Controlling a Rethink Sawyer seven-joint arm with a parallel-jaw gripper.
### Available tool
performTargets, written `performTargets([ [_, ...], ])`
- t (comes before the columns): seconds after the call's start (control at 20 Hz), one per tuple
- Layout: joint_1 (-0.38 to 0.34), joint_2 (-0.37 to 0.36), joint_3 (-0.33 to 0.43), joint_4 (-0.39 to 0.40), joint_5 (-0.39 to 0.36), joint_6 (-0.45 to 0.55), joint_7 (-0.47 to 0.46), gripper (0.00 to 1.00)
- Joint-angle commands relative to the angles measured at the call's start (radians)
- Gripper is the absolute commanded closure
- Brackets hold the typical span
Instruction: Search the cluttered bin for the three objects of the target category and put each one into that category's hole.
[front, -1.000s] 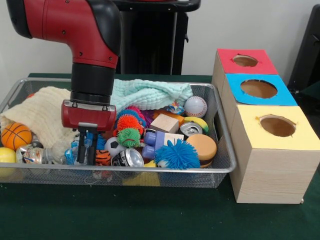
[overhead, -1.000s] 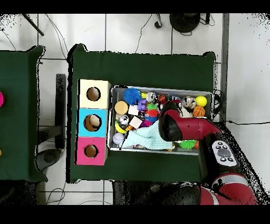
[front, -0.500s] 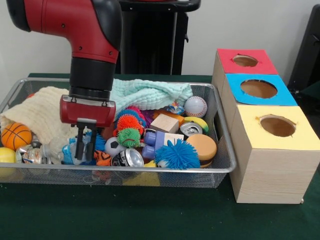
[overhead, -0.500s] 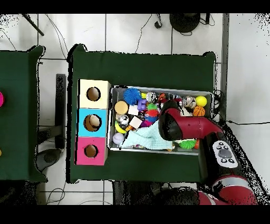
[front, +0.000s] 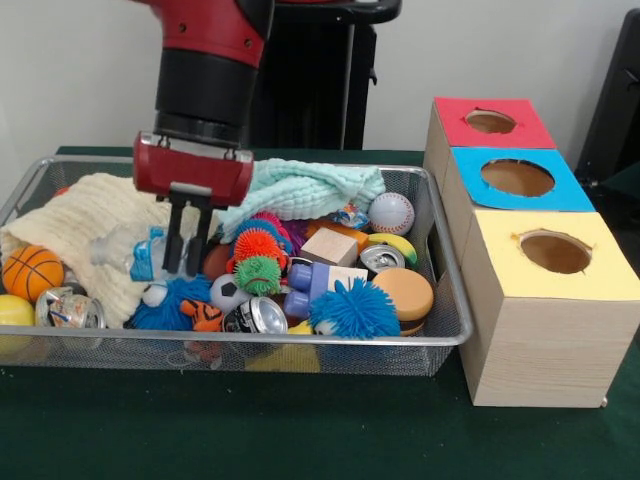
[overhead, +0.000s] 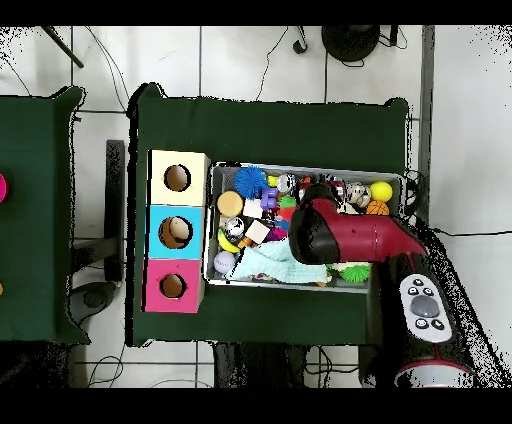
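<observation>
Pincer (front: 186, 262) clamped on clear plastic bottle (front: 130, 249), lifted above bin (front: 445, 330) clutter

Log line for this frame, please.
hand: shut on plastic bottle | bottle lifted above bin | boxes: nothing going in

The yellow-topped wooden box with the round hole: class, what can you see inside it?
Through the round hole in the yellow-topped wooden box, the front view shows only a brown inner wall. The overhead view shows a dark opening. Anything lying at the bottom is hidden by the box's top and sides.
</observation>
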Motion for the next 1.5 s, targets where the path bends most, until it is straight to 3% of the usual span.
performTargets([
  [0.05, 0.046, -0.085, -0.014, 0.121, 0.090, 0.111, 0.188, 1.00],
  [0.4, 0.075, -0.088, -0.024, 0.187, 0.174, 0.060, 0.232, 1.00],
  [1.25, 0.176, -0.118, -0.095, 0.273, 0.369, 0.054, 0.262, 1.00],
  [1.5, 0.163, -0.116, -0.075, 0.306, 0.410, 0.038, 0.250, 1.00],
])
